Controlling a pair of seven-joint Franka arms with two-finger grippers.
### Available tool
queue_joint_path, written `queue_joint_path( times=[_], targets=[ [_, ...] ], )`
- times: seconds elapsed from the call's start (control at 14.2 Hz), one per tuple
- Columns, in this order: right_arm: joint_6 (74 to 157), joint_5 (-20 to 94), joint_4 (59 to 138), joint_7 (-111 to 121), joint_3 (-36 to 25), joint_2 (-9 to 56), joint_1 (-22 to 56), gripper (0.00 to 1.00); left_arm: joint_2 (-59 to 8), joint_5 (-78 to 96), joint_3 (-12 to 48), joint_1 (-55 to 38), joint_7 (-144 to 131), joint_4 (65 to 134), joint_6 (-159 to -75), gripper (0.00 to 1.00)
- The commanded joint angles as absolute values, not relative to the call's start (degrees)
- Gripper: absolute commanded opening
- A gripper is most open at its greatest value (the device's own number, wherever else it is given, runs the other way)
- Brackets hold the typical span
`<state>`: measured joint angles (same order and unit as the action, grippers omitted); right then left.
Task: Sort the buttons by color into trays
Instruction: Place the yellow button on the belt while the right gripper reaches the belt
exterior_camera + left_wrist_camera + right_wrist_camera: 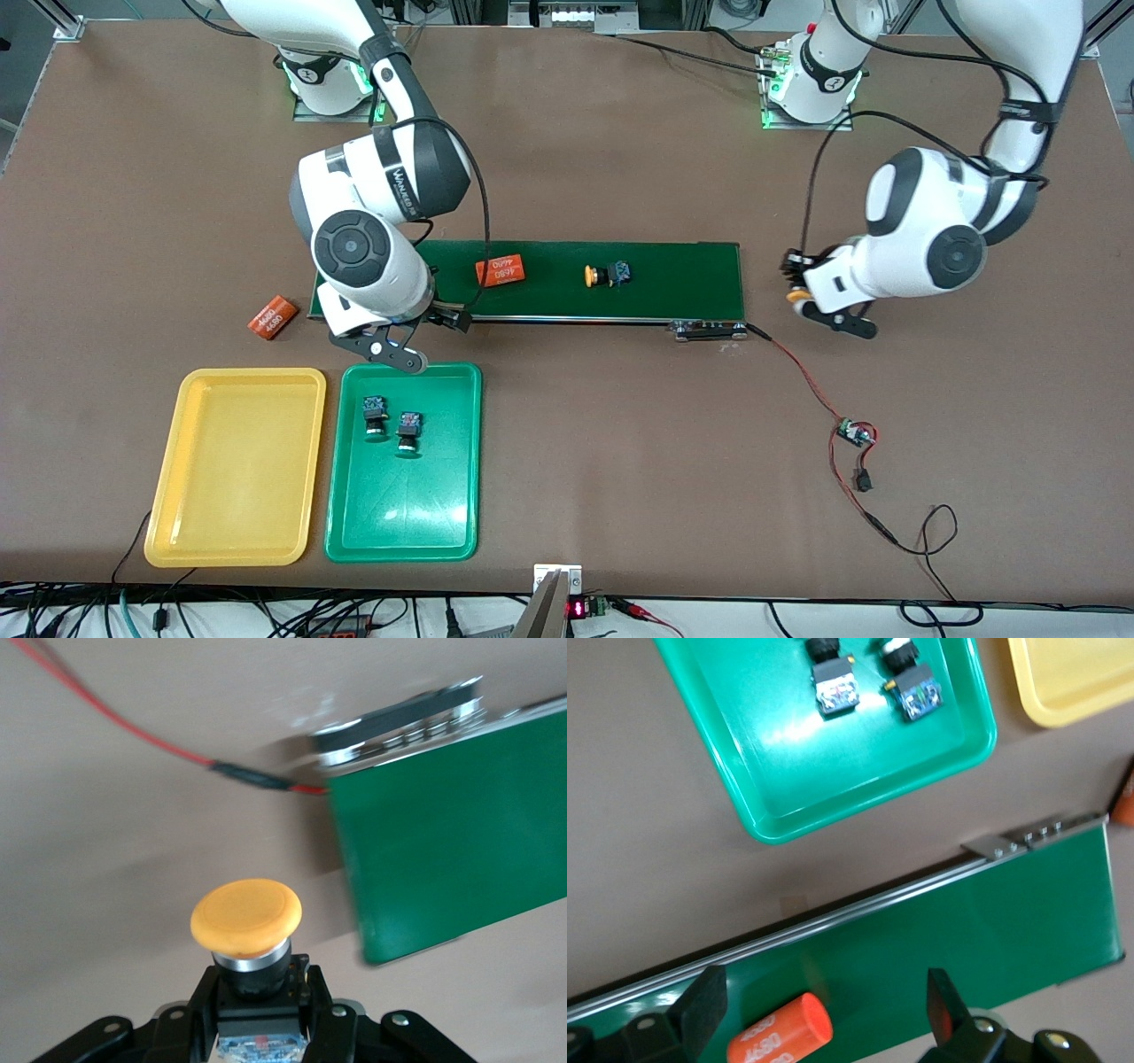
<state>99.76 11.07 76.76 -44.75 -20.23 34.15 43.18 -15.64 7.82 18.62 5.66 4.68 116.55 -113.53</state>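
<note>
My left gripper (800, 297) (257, 992) is shut on the dark body of a yellow-orange capped button (246, 920), over the bare table just off the belt's end at the left arm's end. A second yellow-orange button (608, 275) lies on its side on the belt. Two green-capped buttons (375, 415) (409, 431) lie in the green tray (403, 514) (788, 771). The yellow tray (235, 470) beside it holds nothing. My right gripper (423, 337) (824, 1005) is open over the belt's end by the green tray.
The dark green conveyor belt (673, 283) (452, 833) carries an orange numbered cylinder (500, 270) (780, 1036), below my right gripper's open fingers. Another orange cylinder (272, 317) lies on the table. A red wire runs to a small circuit board (853, 434).
</note>
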Motion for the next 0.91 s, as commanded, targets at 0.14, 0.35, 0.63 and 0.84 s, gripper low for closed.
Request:
queue_joint_path(
  times=[0.14, 0.35, 0.63, 0.84],
  targets=[
    [98.5, 11.2, 77.9, -52.6, -20.3, 33.0, 45.7, 1.00, -19.0, 9.9, 25.0, 2.5, -7.6, 113.9, -116.8, 0.17],
    [98.6, 11.2, 77.9, -56.7, -20.3, 33.0, 47.2, 1.00, -21.4, 10.0, 27.8, 0.9, -10.3, 115.6, -120.4, 0.21],
    [98.6, 11.2, 78.0, -62.3, -20.1, 33.3, 48.8, 1.00, -20.7, 10.0, 27.9, 1.1, -10.5, 115.8, -120.7, 1.00],
    [98.8, 11.2, 78.0, -67.3, -21.1, 33.8, 51.8, 1.00, -16.4, 9.7, 27.5, 3.0, -10.3, 115.3, -119.6, 1.00]
  ],
)
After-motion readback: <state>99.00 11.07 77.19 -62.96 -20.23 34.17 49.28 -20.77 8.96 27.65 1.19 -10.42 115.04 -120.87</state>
